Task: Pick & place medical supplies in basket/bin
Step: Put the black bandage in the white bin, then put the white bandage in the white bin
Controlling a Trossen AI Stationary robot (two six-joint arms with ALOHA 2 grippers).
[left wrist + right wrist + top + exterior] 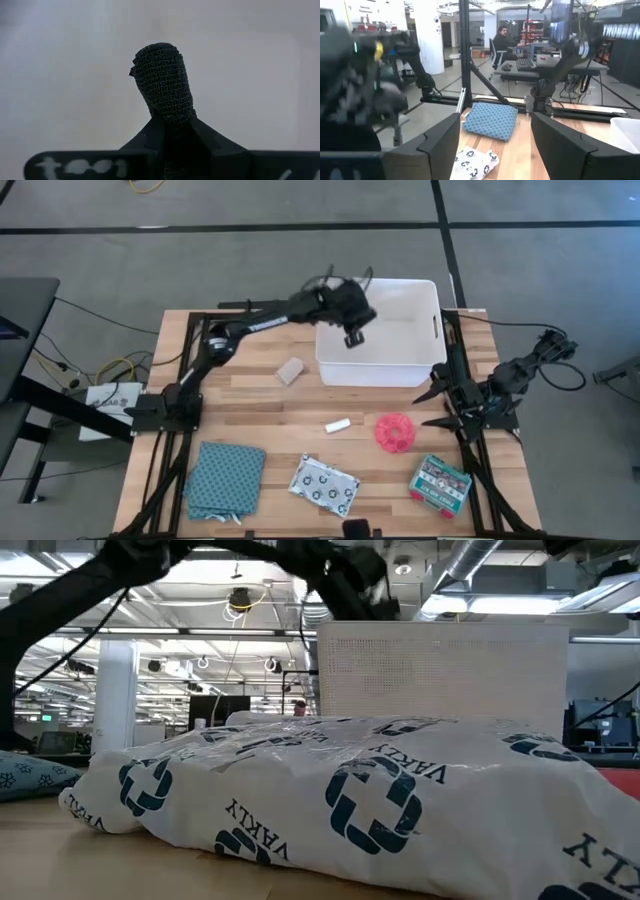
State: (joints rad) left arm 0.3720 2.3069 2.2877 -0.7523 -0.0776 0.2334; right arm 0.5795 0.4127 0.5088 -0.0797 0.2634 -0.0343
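Tub [425,370] sits at the table's far edge, with bare white floor inside. Left gripper [354,337] hangs over its near-left part, clenched on the black cylinder [164,82], whose long axis runs straight out from the fingers. Right gripper [438,408] waits spread wide near the table's right edge.

The table [260,405] is made of pale wood planks, smooth and matt. The white tub [420,305] looks like smooth plastic. A rough woven black roll [164,80] is seen in the left wrist view. The silvery dotted packet [324,486] looks shiny and crinkly. The blue dotted pouch [226,477] looks like soft cloth.
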